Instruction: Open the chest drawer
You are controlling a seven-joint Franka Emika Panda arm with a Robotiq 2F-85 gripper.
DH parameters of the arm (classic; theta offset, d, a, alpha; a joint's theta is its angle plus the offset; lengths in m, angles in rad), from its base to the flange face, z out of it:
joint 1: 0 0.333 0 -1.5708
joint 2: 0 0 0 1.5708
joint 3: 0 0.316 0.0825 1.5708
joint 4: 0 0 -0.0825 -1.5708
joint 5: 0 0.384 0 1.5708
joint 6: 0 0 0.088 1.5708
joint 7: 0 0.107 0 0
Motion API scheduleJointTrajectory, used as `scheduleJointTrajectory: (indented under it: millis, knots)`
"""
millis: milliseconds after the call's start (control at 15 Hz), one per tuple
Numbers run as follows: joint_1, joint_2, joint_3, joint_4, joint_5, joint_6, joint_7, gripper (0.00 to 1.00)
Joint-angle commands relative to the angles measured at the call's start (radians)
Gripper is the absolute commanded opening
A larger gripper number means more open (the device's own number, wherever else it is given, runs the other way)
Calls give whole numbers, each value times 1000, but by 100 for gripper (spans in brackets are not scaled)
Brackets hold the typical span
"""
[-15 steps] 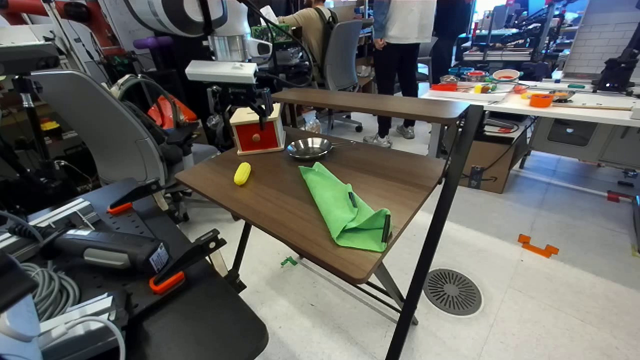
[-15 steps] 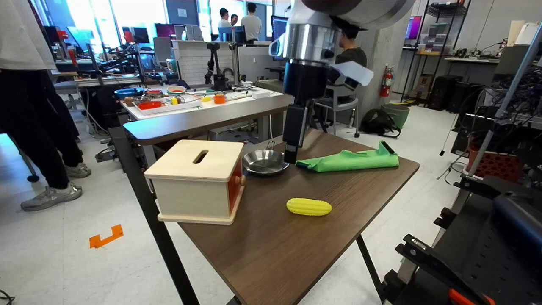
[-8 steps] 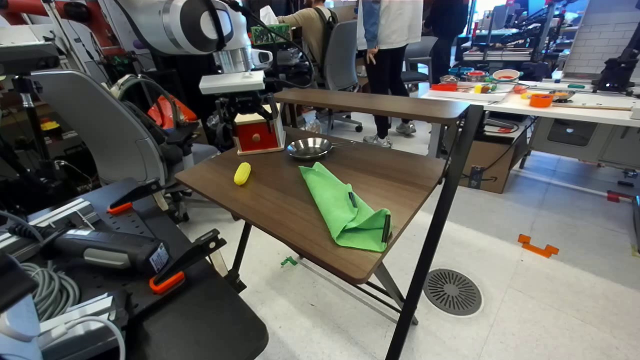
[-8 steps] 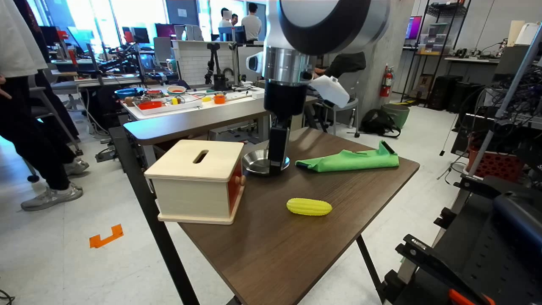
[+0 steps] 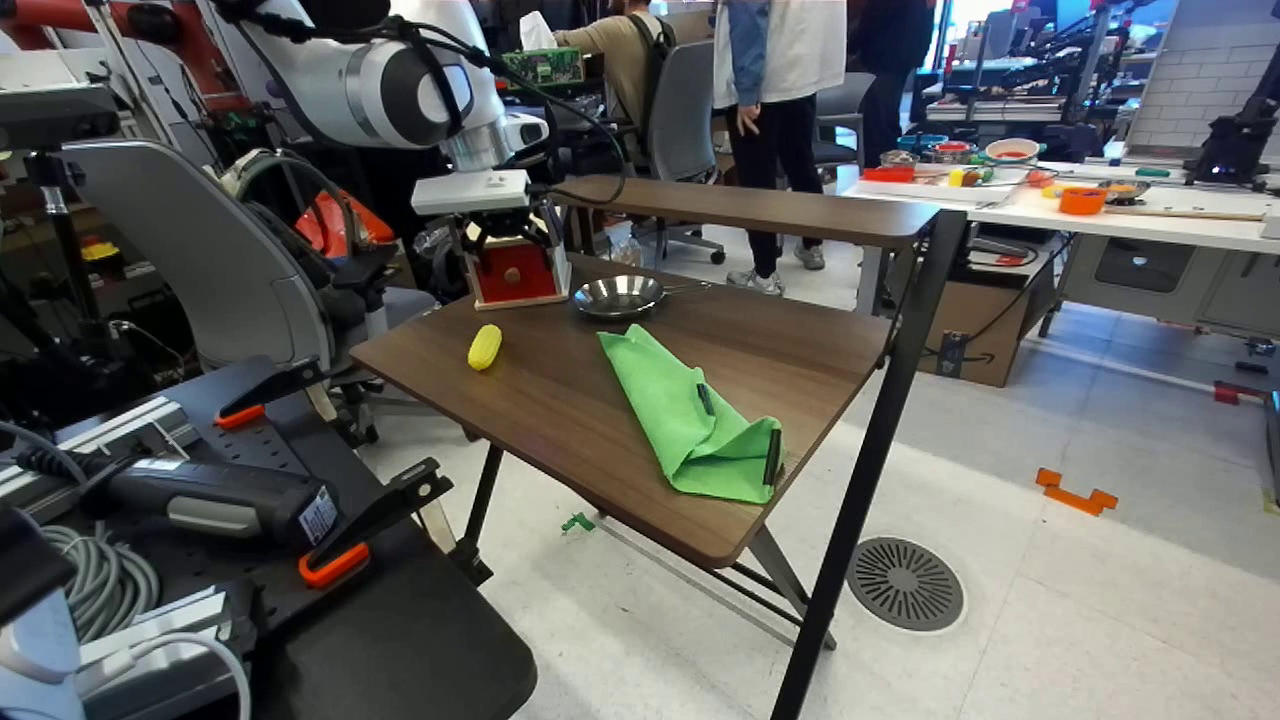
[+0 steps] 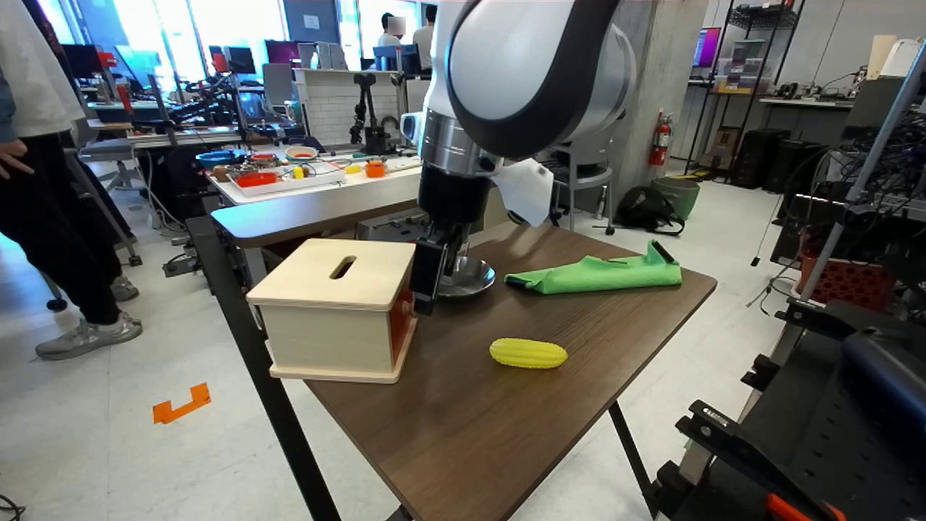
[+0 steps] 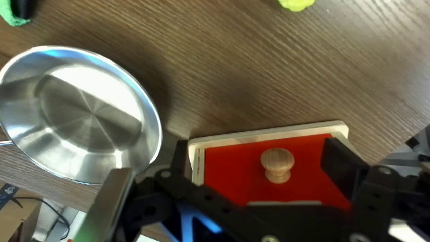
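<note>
- The drawer (image 7: 240, 169) is seen closed in the chest (image 6: 325, 336) on the surface (image 6: 470, 427).
- The fingers (image 7: 341, 166) are spread; the knob (image 7: 277, 163) framed between them is ungripped.
- Approach is judged nearly done; grip and pull are left.

We have bare worktop (image 7: 228, 74) ahead of the red drawer front (image 7: 231, 168), and gaps between its wooden knob (image 7: 277, 161) and both fingers (image 7: 341, 163) of our spread hand (image 7: 257, 153). A metal pan (image 7: 87, 114) stands just beside the chest (image 6: 329, 336), narrowing that side; the yellow corn (image 6: 528, 353) lies farther out.
</note>
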Motion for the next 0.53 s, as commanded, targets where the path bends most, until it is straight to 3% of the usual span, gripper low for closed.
scheduleJointTrajectory:
  millis: [0,333,467]
  knots:
    - [17,46,-7,48,-30,34,53,100]
    - [25,79,5,83,-39,10,35,100]
    - [27,88,5,91,-45,8,29,74]
